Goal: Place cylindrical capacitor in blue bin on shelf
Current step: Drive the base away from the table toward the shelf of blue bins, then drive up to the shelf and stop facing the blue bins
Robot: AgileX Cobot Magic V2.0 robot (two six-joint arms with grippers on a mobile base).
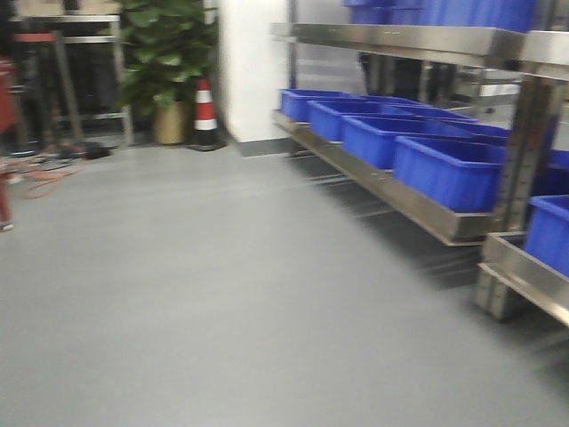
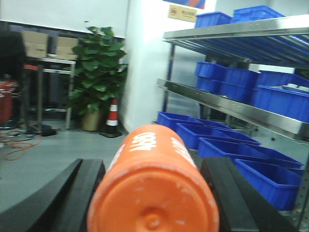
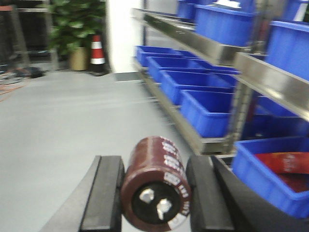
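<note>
In the right wrist view, my right gripper (image 3: 152, 163) is shut on the cylindrical capacitor (image 3: 154, 186). It is dark brown with white print, and its two metal terminals face the camera. My left gripper (image 2: 153, 163) is shut on an orange cylinder (image 2: 154, 188) with white lettering. The shelf (image 1: 382, 182) runs along the right, with a shiny steel front rail (image 3: 193, 46). A row of blue bins (image 1: 444, 165) sits on its low level. More blue bins (image 2: 270, 179) fill the upper levels. Neither gripper shows in the front view.
A blue bin (image 3: 270, 186) at the lower right holds something red-orange (image 3: 285, 162). A traffic cone (image 1: 205, 111), a potted plant (image 1: 164, 53) and a white pillar (image 1: 253, 71) stand at the back. Orange cables (image 1: 49, 169) lie on the grey floor, left.
</note>
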